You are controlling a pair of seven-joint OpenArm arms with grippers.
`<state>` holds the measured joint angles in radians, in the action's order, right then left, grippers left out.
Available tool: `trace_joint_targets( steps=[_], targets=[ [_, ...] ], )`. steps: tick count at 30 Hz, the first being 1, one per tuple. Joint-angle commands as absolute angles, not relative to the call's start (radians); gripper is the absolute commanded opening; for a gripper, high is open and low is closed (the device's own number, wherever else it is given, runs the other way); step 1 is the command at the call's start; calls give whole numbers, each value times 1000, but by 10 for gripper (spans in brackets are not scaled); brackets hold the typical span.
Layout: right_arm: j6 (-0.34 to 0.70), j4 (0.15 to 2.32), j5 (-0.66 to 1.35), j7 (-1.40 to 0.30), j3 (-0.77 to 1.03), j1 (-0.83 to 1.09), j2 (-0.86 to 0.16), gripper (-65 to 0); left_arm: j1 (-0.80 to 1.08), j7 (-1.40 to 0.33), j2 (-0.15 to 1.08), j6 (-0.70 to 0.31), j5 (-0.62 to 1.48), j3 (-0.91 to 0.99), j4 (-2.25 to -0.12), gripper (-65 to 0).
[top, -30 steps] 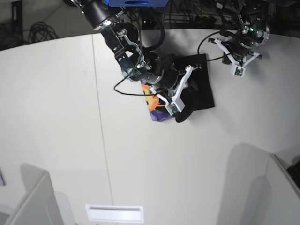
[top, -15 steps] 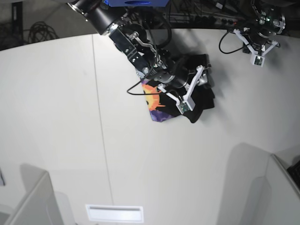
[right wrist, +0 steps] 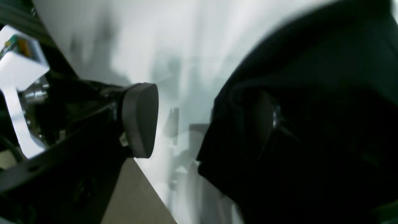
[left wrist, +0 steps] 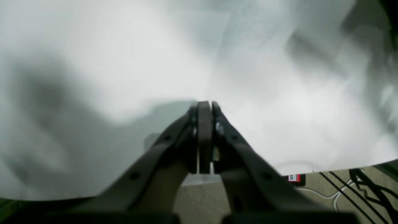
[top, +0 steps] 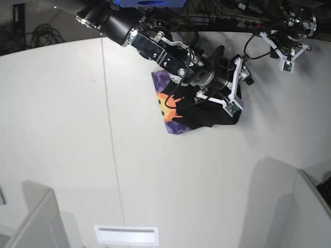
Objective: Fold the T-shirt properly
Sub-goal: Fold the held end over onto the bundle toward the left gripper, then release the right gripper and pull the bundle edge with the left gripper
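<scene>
On the white counter (top: 62,129), toward its far edge, the T-shirt (top: 199,106) lies bunched into a compact dark bundle, mostly black, with the orange-yellow sun print on purple ground turned up along the bundle's side away from the right end effector (top: 235,88). That end effector hangs over the black side of the bundle with its pads spread wide; the right wrist view shows one grey pad (right wrist: 140,119) clear of the cloth and the black fabric (right wrist: 304,124) heaped against the other side, and nothing is pinched between them. The left end effector (top: 287,58) hangs beyond the T-shirt's far corner, well apart from it, with its pads (left wrist: 203,137) pressed together on nothing. Judging from this, the fold is only partly made and untidy: the printed panel sticks out past the black layers and the edges do not line up. To do this step well, the right arm should probably reach for a free hem or corner on the black side and not the thick middle, close on a single layer, lift only enough to clear the folds, and lay it flat over the print so the edges meet; the idle left arm could pin the bundle down. No brand or writing on the T-shirt can be read; a small red-and-white tag (left wrist: 293,178) shows in the left wrist view, its characters too blurred to make out.
</scene>
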<state>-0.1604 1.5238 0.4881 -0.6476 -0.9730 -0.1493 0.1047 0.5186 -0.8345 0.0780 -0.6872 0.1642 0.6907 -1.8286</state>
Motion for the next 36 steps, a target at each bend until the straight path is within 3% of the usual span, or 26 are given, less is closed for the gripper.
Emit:
trace_joint_targets(
  steps=[1, 7, 13, 15, 18, 21, 25, 26, 30, 32, 34, 36],
  targets=[
    [-156, 1544, 489, -627, -989, -177, 120, -245, 524, -823, 88, -694, 171, 697, -1842, -650],
    [-156, 1612, 489, -628, -1102, -240, 119, -246, 521, -823, 88, -694, 171, 697, -1844, -650],
    [-156, 1742, 487, -628, -1020, -225, 59, -254, 519, -823, 88, -698, 171, 693, -1850, -650],
    [-156, 1767, 487, -625, -944, -197, 31, -305, 516, -823, 85, -698, 176, 696, -1851, -650],
    [-156, 1793, 489, -625, -819, -151, -7, -444, 522, -823, 87, -698, 266, 697, -1854, -650],
    [-156, 1824, 490, -624, -710, -97, -64, -650, 538, -823, 84, -698, 389, 717, -1890, -650],
    [-154, 1853, 490, -622, -532, 4, -82, -650, 550, -823, 82, -698, 564, 753, -1931, -650],
    [-154, 1856, 490, -622, -487, 30, -84, -650, 547, -823, 82, -698, 599, 760, -1928, -612],
    [-153, 1877, 490, -622, -358, 104, -84, -650, 539, -825, 82, -698, 684, 759, -1903, -242],
    [-153, 1882, 490, -622, -329, 125, -84, -650, 516, -825, 77, -698, 736, 757, -1870, -95],
    [-153, 1882, 490, -624, -312, 136, -104, -650, 498, -825, 59, -698, 783, 757, -1825, -16],
    [-153, 1882, 490, -624, -312, 148, -128, -650, 476, -825, 45, -698, 816, 756, -1791, -3]
  ],
)
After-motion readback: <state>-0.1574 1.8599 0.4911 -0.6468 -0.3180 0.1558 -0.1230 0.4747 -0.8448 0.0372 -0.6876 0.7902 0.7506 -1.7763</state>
